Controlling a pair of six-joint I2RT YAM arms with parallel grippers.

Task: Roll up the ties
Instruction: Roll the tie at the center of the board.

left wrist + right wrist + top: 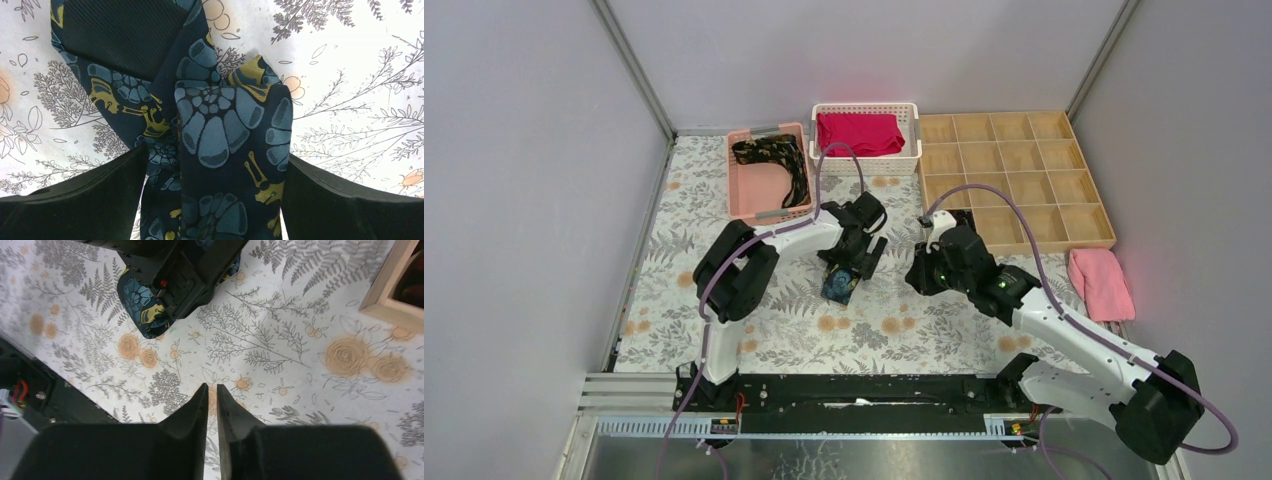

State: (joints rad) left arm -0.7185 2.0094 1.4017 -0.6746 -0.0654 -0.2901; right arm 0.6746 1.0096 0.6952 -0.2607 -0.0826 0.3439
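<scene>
A dark tie with a blue-teal and gold floral pattern (225,125) is bunched and folded between the fingers of my left gripper (215,200), which is open around it just above the floral tablecloth. In the top view this tie (838,286) lies under the left gripper (856,262) at the table's middle. It also shows in the right wrist view (137,300). A second tie (776,163) lies loose in the pink basket (746,190). My right gripper (212,387) is shut and empty, hovering over the cloth to the right of the left gripper (922,275).
A white basket (911,150) with a folded red cloth (859,133) stands at the back. A wooden divided tray (1024,180) sits at the back right, with something dark in its near-left cell (959,217). A pink towel (1101,283) lies at the right.
</scene>
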